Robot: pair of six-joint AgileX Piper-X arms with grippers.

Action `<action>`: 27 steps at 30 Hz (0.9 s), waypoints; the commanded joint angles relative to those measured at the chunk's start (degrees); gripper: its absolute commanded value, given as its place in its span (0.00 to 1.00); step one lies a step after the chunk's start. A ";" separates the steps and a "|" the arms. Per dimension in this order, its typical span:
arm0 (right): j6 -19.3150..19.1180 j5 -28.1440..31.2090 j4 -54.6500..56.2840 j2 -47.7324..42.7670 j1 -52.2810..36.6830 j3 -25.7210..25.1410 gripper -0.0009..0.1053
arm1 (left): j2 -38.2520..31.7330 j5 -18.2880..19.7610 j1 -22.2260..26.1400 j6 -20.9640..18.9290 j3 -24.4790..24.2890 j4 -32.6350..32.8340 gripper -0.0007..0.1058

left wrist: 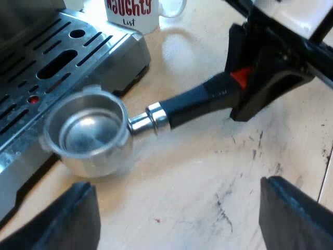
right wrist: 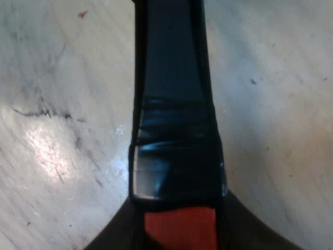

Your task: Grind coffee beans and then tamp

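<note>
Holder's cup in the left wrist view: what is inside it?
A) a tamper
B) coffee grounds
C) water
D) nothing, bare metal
D: the inside of the holder shows only clean, shiny metal, with no grounds, tool or liquid in it.

The portafilter is being shown with a silver bowl and a glossy black handle tipped in red. Red and black lettering is being carried on the white mug, dark slots on the silver drip tray, and dark scuffs on the pale wooden table.
</note>
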 commanded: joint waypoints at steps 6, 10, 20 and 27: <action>-2.29 -1.93 -7.52 3.77 -0.30 -0.50 0.01 | 1.01 0.29 -0.17 0.36 -0.03 -1.28 0.63; -2.29 -1.94 -9.30 5.68 -0.30 -0.03 0.01 | 1.01 0.29 -0.17 0.36 -0.03 -1.28 0.63; -0.45 -2.80 -8.23 8.16 -0.30 -0.03 0.01 | 1.01 0.29 -0.17 0.36 -0.03 -1.28 0.63; 2.18 -2.80 -6.61 8.64 -0.30 -0.03 0.01 | 1.01 0.29 -0.17 0.36 -0.03 -1.28 0.63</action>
